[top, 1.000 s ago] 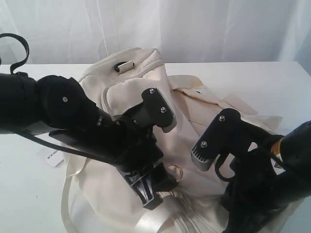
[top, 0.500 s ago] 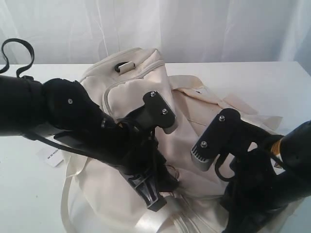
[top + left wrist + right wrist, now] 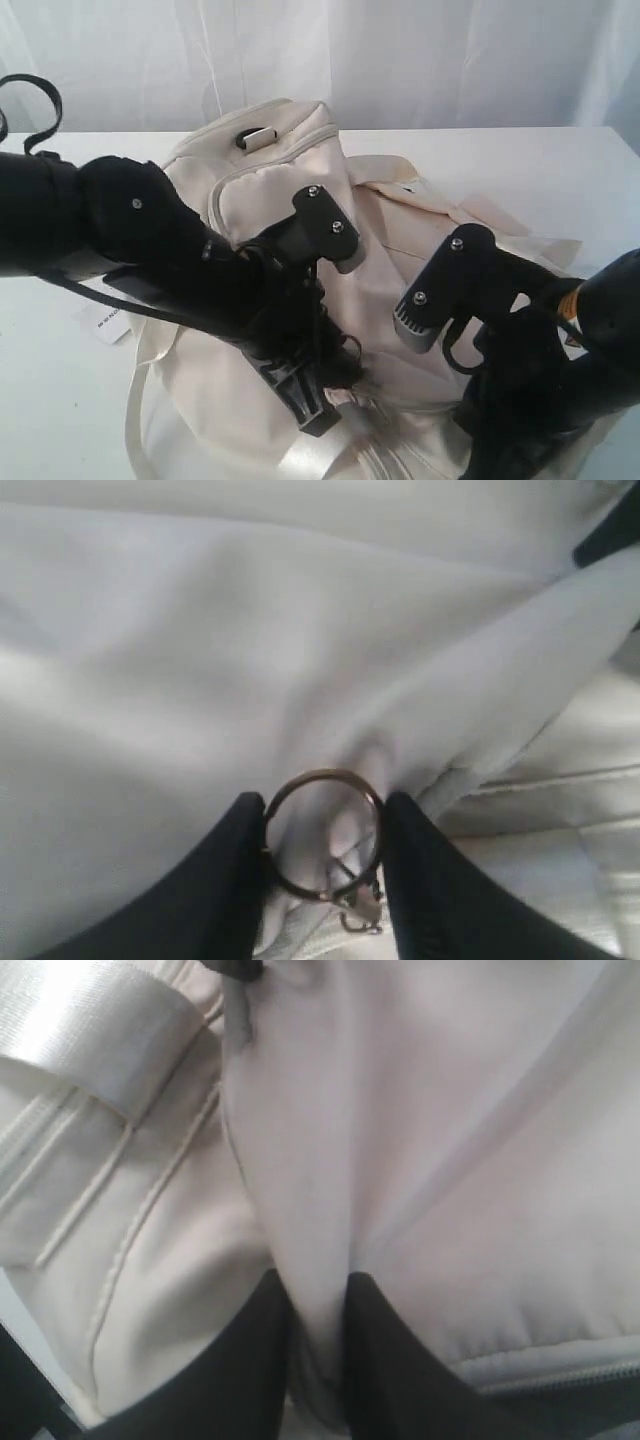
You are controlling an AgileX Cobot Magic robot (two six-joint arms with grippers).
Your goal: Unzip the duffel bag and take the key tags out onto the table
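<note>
The cream-white duffel bag lies on the white table, and both black arms are down on its near half. In the left wrist view my left gripper is shut on a brown metal ring, a zipper pull, with a finger against each side of it. My right gripper pinches a raised fold of the bag's fabric, near a grey zipper. From the exterior camera the left gripper sits low on the bag. The key tags are out of view.
A white paper label lies on the table left of the bag. Satin straps trail at the bag's near end, and one strap shows beside the right gripper. A white curtain hangs behind the table.
The left arm dipped slightly down and right, then came back a little. The ring seen beside its fingers a second ago still shows there. The right arm has held still.
</note>
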